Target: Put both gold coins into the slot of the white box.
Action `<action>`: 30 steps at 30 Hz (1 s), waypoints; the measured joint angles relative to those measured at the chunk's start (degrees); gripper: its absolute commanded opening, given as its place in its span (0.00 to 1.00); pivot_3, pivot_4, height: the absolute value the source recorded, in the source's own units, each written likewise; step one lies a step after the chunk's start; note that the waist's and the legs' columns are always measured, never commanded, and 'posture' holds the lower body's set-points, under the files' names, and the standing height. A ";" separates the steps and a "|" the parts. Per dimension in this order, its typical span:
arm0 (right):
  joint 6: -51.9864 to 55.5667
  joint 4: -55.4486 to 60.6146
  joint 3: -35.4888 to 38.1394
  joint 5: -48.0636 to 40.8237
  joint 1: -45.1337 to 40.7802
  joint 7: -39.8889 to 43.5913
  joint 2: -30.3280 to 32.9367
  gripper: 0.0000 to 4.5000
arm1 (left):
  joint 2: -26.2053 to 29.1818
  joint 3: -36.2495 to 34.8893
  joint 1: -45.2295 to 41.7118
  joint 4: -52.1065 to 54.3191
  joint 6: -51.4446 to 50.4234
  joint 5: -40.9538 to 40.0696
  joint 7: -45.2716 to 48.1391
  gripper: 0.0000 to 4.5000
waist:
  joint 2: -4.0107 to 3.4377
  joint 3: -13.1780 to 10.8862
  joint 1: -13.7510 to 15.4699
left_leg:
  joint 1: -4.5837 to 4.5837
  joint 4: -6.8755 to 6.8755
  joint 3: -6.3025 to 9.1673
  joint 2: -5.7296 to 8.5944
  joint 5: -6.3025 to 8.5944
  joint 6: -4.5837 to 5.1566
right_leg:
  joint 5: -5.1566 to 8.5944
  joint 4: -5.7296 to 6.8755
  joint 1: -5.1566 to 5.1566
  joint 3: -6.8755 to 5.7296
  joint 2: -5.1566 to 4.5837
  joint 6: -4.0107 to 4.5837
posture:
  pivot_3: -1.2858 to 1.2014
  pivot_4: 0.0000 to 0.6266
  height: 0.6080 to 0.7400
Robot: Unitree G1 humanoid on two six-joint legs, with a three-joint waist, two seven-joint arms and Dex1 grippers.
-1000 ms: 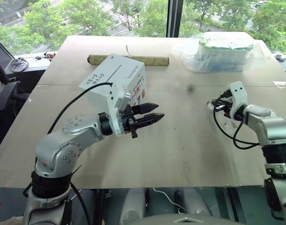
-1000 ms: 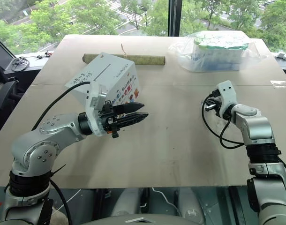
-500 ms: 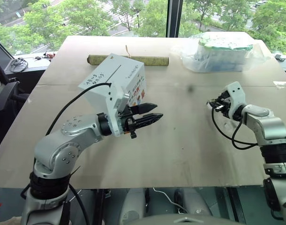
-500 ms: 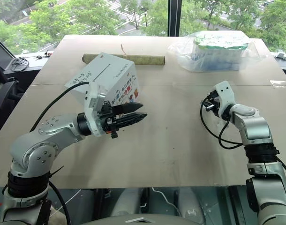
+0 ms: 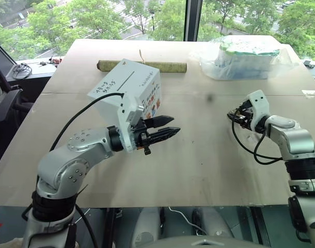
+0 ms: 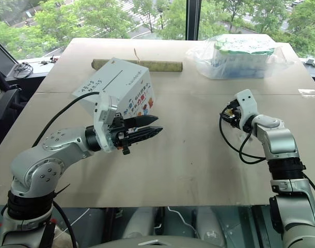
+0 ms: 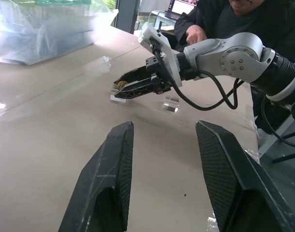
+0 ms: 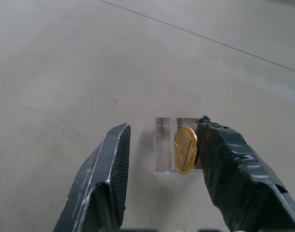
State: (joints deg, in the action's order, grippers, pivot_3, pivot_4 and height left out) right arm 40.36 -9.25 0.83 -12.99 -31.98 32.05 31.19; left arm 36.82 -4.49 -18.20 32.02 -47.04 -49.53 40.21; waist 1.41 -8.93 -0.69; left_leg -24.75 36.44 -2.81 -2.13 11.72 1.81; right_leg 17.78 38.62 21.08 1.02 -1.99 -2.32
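Trees filled the window beyond the surface [image 5: 199, 155]. Right fingers [image 8: 113, 164] had just parted around the gold coin [image 8: 185, 150] at three o'clock; left gripper [image 5: 165, 128] stood half-open, empty, beside the white box [image 5: 127, 85].

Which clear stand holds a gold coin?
The clear plastic stand between the right tool's open fingers, holding the round gold coin; the other clear stand beside it shows none.
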 measured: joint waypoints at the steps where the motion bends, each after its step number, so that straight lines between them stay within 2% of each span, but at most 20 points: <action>1: 0.36 0.28 0.06 -0.07 0.00 0.00 0.04 0.51 | 0.00 0.01 0.00 0.00 0.01 0.00 0.00 0.46 | 0.00 0.00 0.00 | 0.00 0.00 0.00 0.00 0.00 0.00 | 0.00 0.00 0.00 0.00 0.00 0.00 | 0.52 0.24 1.00; 30: 4.47 4.33 1.74 -2.00 1.25 0.12 2.01 0.51 | 0.20 0.05 0.04 0.00 0.06 -0.08 0.50 0.46 | 0.00 0.00 0.01 | -0.01 0.00 -0.01 0.00 0.02 0.03 | 0.00 -0.01 0.00 0.01 0.00 0.00 | 0.52 0.24 1.00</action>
State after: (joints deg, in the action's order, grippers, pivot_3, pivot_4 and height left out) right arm 44.83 -4.92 2.57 -14.99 -30.73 32.17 33.19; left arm 37.02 -4.44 -18.16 32.02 -46.98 -49.61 40.71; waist 1.41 -8.94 -0.68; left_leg -24.75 36.44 -2.82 -2.13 11.74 1.83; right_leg 17.78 38.61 21.08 1.03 -1.99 -2.32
